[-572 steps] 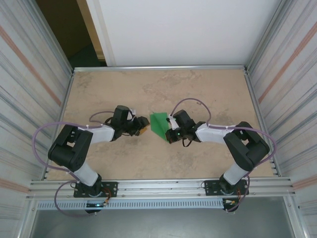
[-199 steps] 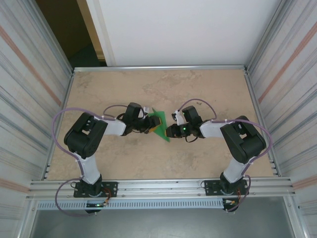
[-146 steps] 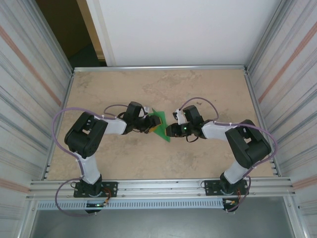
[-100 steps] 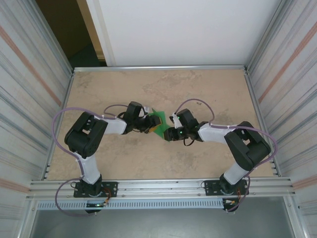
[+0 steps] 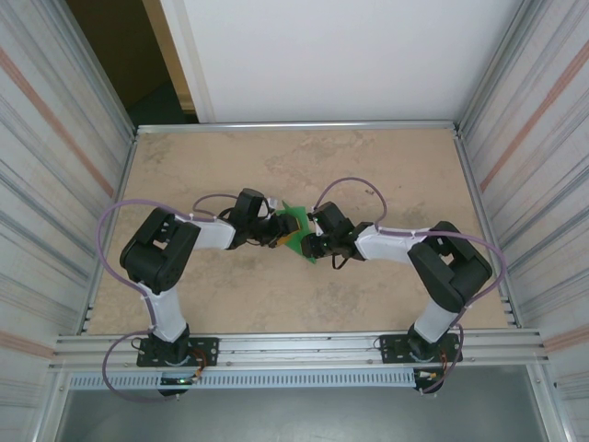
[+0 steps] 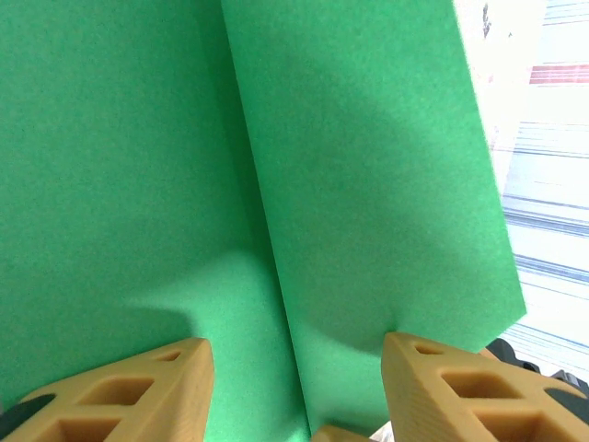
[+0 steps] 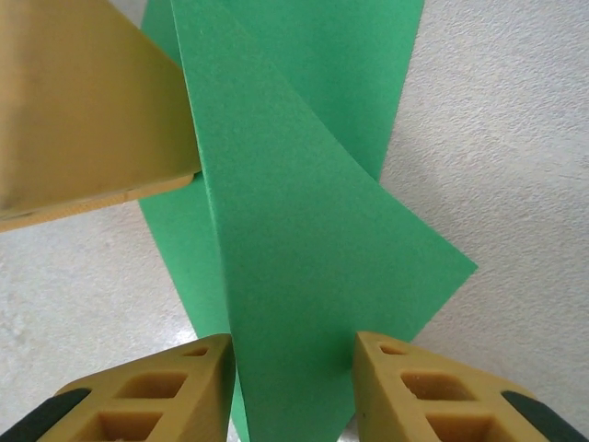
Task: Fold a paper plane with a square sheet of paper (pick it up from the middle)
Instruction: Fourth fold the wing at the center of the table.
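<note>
1. My right claw point(image 7: 294, 345) stood released, fingers apart, with a raised flap of the green paper sheet point(image 7: 304, 230) running down into the gap between them.
2. The sheet lay dead ahead of that claw, its long axis running straight away from the wrist. One pointed corner stuck out to the right over the table point(image 7: 515, 138).
3. My left claw point(image 6: 294, 354) was likewise spread, with the sheet spanning the gap ahead of it. One of its fingers point(image 7: 83, 120) sat near the sheet's right edge in that wrist view.
4. From above, both claws met at the sheet mid-table, the left claw on its left side and the right claw on its right. I judged the right claw nearer the loose flap.
5. Not established: whether any pad pressed the paper or merely touched it. Also not established was the sheet's full outline, which was cut off in both wrist views and mostly covered by the claws from above.
</note>
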You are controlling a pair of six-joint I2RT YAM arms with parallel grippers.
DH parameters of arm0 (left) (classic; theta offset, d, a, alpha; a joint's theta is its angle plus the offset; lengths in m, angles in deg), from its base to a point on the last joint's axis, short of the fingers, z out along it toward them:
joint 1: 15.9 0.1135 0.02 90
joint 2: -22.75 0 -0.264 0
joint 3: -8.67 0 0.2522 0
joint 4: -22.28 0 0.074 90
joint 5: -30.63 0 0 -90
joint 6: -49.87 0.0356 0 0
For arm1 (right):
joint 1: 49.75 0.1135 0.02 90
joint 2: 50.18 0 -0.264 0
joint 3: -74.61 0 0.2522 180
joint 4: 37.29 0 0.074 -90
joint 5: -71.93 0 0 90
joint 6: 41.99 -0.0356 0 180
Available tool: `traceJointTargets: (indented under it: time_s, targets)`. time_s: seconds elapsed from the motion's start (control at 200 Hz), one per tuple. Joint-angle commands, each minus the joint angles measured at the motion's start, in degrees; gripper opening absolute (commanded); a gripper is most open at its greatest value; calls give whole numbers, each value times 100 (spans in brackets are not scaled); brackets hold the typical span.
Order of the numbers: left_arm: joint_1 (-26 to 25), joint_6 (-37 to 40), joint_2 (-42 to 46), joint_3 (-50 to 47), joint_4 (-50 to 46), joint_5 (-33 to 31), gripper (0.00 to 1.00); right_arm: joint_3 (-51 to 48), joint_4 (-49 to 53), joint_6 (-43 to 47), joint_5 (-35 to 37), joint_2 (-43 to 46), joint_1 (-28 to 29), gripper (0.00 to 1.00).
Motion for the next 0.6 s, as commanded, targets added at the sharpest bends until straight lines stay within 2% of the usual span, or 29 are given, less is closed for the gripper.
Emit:
traceJointTargets:
  time_s: [0.0, 0.596]
  targets:
    - [-69, 28, -242, -74, -508, -155, 53, 165, 128, 176, 93, -125, 59, 37]
    - [-71, 29, -197, -101, -506, -155, 52, 231, 101, 346, 12, -228, 128, 17]
